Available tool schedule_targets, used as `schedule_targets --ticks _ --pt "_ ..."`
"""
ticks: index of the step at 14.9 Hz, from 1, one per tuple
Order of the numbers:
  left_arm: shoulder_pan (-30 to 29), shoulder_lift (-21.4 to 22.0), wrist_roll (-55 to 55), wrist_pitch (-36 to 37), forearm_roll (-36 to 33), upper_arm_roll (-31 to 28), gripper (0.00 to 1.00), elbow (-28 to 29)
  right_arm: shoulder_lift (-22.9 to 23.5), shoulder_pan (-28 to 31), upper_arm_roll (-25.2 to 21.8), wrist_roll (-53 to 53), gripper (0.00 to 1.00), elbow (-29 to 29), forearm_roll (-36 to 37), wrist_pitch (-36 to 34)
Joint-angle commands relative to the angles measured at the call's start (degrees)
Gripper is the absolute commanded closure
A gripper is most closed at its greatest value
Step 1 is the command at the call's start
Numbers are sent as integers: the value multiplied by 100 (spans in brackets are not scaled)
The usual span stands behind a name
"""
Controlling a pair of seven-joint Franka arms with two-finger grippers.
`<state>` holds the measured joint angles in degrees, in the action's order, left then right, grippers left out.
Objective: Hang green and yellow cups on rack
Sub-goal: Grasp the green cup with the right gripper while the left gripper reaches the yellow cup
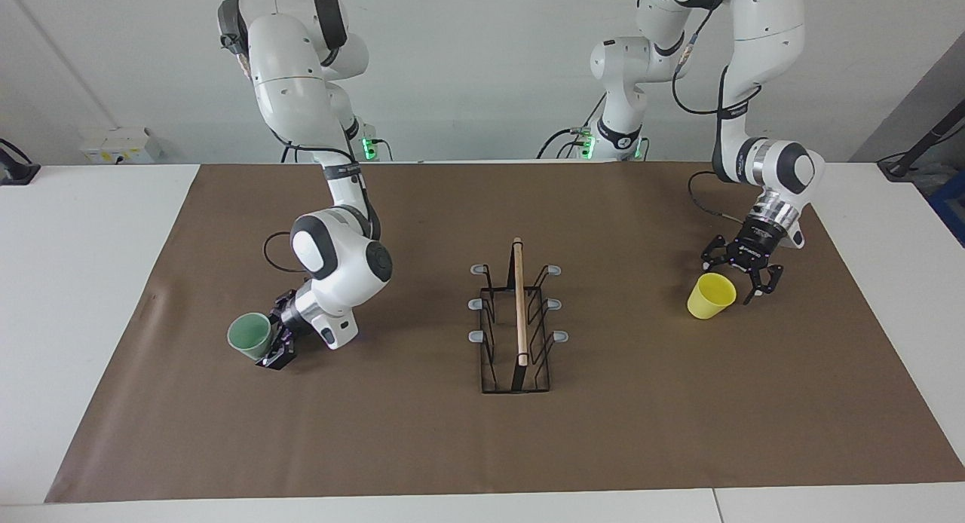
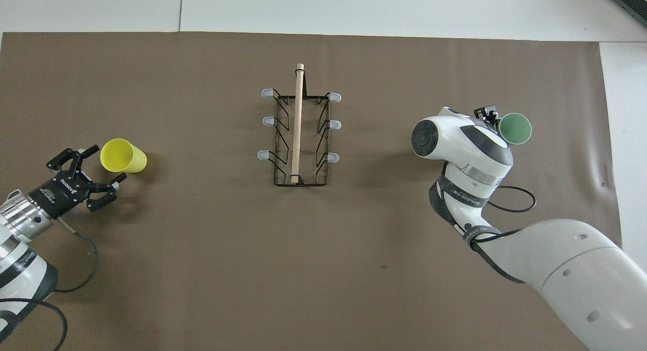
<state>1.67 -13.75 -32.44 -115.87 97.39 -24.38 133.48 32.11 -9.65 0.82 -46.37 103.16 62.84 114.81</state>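
Standing upright toward the left arm's end of the surface, the yellow cup (image 1: 711, 295) sits just beside the spread fingers of the left gripper (image 1: 742, 276); a careless close could push it away. The green cup (image 1: 250, 335), standing at the open right gripper (image 1: 276, 345), might slip. Between them, the rack (image 1: 516, 319) holds nothing.

Green cup (image 1: 250, 334): pale mint green, plain. Yellow cup (image 1: 711, 295): bright yellow, plain. Rack (image 1: 516, 327): black wire, light wooden rod, grey prong tips. Table cover (image 1: 641, 432): plain brown. Table (image 1: 68, 282): white. Both arms: white with dark grey joints; black grippers.
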Motion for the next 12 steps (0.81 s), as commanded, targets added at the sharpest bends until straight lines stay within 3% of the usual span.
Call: schedule_targets --ticks 1,3,4,6,7,12 --pt "-412 -408 483 732 43 -41 0 -208 -222 130 41 101 0 327 307 156" --pt "-378 -417 510 681 61 -23 0 -191 -240 235 50 110 0 389 448 182" --pt "-378 -418 510 619 70 -23 0 -191 -249 245 50 110 8 398 466 208" --pt "-360 -426 536 575 70 -14 0 -182 -249 227 50 84 93 381 510 174" --pt "-273 -435 554 549 79 -14 0 -174 -249 201 50 75 100 346 510 139" --pt "52 -514 563 110 587 21 0 -147 -275 157 76 -91 100 21 414 -28"
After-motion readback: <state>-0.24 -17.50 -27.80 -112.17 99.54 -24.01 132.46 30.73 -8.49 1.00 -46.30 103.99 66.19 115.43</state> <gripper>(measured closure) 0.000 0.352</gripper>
